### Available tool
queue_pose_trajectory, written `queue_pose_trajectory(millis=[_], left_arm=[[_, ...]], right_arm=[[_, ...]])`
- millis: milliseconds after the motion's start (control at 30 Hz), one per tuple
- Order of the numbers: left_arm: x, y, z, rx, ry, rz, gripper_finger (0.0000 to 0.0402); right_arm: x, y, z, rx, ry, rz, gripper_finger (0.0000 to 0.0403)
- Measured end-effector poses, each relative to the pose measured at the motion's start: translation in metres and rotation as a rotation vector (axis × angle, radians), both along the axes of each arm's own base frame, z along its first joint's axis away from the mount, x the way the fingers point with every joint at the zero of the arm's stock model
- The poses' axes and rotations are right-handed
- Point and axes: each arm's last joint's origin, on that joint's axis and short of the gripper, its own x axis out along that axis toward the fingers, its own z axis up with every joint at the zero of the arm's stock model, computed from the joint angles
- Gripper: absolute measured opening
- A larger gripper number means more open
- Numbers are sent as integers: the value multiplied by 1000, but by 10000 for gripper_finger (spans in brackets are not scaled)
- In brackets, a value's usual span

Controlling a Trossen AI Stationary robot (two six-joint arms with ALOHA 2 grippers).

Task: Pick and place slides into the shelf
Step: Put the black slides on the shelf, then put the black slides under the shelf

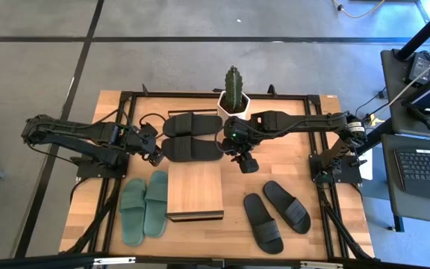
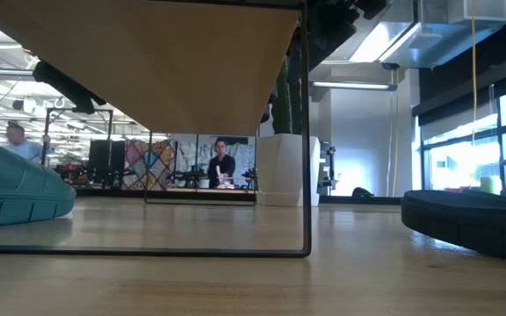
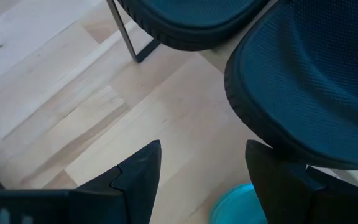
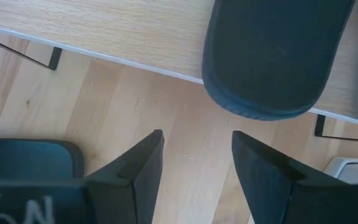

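The shelf (image 1: 195,190) is a light plank on thin black legs in the middle of the table. Two black slides (image 1: 192,124) (image 1: 191,149) lie across its far part, their ends overhanging both long edges. A green pair (image 1: 144,205) lies on the table left of the shelf, and another black pair (image 1: 275,217) lies to its right. My left gripper (image 1: 155,155) stands open at the left end of the nearer black slide (image 3: 309,74). My right gripper (image 1: 246,163) hangs open over bare table, just off that slide's right end (image 4: 272,56). My left gripper has one finger (image 3: 278,180) right beside the overhanging end of the nearer black slide (image 3: 272,140). I cannot tell whether it touches. Nothing lies between the two fingers.
A cactus in a white pot (image 1: 234,97) stands at the far end of the shelf. A shelf leg (image 3: 126,34) stands ahead of my left gripper. In the low view the plank (image 2: 165,61) is seen from below, with people in the room behind.
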Motion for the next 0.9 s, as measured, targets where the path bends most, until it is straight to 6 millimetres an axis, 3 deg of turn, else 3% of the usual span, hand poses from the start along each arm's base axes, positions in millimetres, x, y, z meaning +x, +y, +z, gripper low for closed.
queue_pose_trajectory(millis=[400, 900], left_arm=[[-11, 1, -4, 10, 109, 51, 225], [-17, 9, -2, 295, 169, 105, 225]], right_arm=[[0, 0, 0, 1, 1, -2, 191], [0, 0, 0, 3, 1, -6, 191]])
